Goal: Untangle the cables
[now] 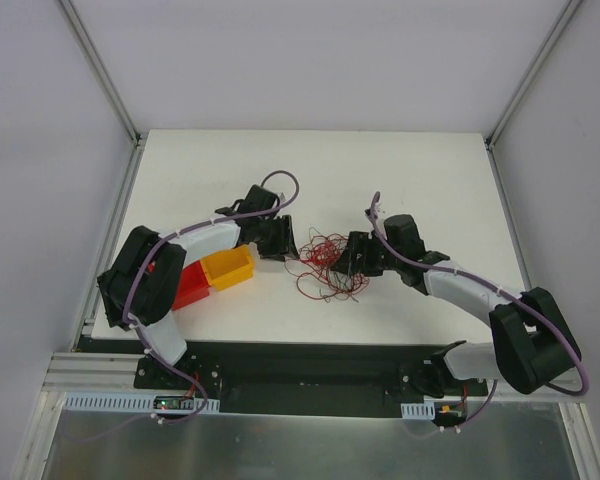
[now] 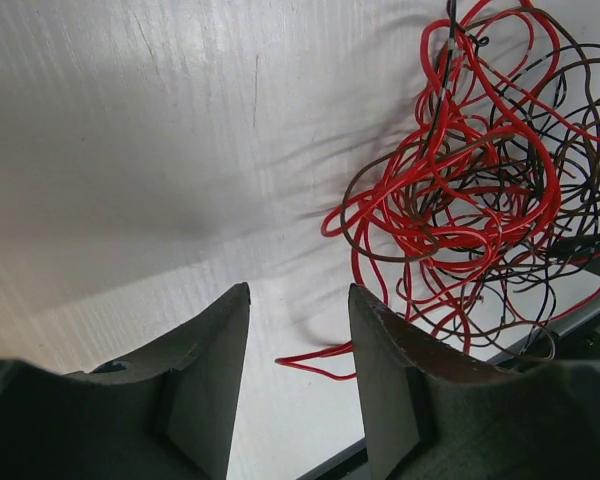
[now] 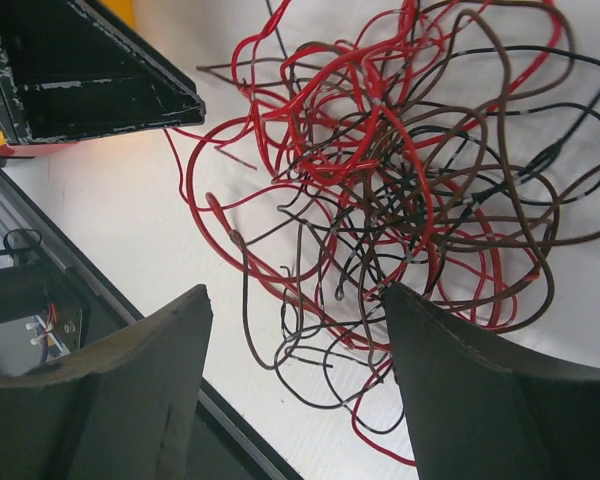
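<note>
The cables [image 1: 325, 265] are a tangle of thin red, black and brown wires lying on the white table, between the two grippers. My left gripper [image 1: 280, 245] is just left of the tangle, open and empty. In the left wrist view the tangle [image 2: 470, 190] lies ahead and to the right of the gripper [image 2: 298, 290], with one red wire loop reaching between the fingers. My right gripper [image 1: 352, 255] is at the tangle's right edge, open. In the right wrist view the gripper [image 3: 298, 290] straddles the tangle's [image 3: 400, 170] near edge without closing on any wire.
A yellow bin [image 1: 228, 268] and a red bin [image 1: 190, 288] stand on the table [image 1: 380, 170] left of the tangle, beside the left arm. The left gripper's finger [image 3: 80, 70] shows at the top left of the right wrist view. The table's front edge [image 1: 310, 345] runs close below the cables.
</note>
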